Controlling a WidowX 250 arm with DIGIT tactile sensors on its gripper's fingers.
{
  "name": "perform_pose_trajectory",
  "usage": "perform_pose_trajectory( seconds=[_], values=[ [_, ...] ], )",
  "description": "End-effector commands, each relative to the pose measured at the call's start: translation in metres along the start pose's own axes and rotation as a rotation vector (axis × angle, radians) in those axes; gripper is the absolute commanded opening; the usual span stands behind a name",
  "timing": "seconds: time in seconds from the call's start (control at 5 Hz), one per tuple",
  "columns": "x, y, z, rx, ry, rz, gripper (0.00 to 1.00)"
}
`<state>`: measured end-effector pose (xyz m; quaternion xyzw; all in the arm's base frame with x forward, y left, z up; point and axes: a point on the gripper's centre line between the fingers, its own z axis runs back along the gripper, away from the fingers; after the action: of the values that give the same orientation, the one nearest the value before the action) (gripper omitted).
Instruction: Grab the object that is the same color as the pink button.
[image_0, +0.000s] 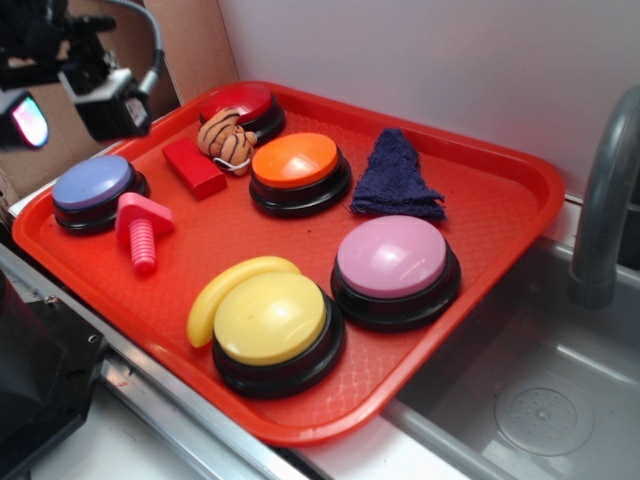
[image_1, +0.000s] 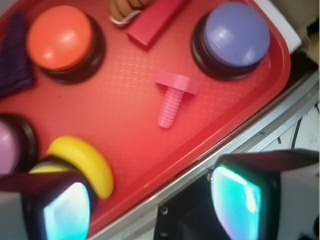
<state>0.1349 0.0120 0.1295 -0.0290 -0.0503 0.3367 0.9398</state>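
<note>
The object, a small pink toy bolt (image_0: 140, 228) (image_1: 172, 100), lies on the red tray (image_0: 480, 290) near its left side, head toward the far edge. The pink button (image_0: 392, 256), a large dome on a black base, stands at the tray's right front; in the wrist view only its edge (image_1: 7, 145) shows at the left. My gripper (image_0: 25, 115) (image_1: 155, 205) hangs above the tray's left edge, well clear of the bolt. It is open, its teal-lit pads (image_1: 67, 212) wide apart with nothing between them.
Also on the tray are a lavender-blue button (image_0: 92, 183), red block (image_0: 193, 167), striped toy (image_0: 226, 138), red button (image_0: 240, 103), orange button (image_0: 295, 160), dark blue cloth (image_0: 395, 175), yellow button (image_0: 270, 318) and banana (image_0: 225, 290). A grey faucet (image_0: 605, 200) and sink lie right.
</note>
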Motion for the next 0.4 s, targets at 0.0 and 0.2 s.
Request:
perform_pose_trajectory(
  seconds=[0.0, 0.2],
  values=[
    [0.019, 0.022, -0.064, 0.081, -0.115, 0.205, 1.00],
    [0.027, 0.024, -0.087, 0.073, -0.135, 0.216, 1.00]
  ],
)
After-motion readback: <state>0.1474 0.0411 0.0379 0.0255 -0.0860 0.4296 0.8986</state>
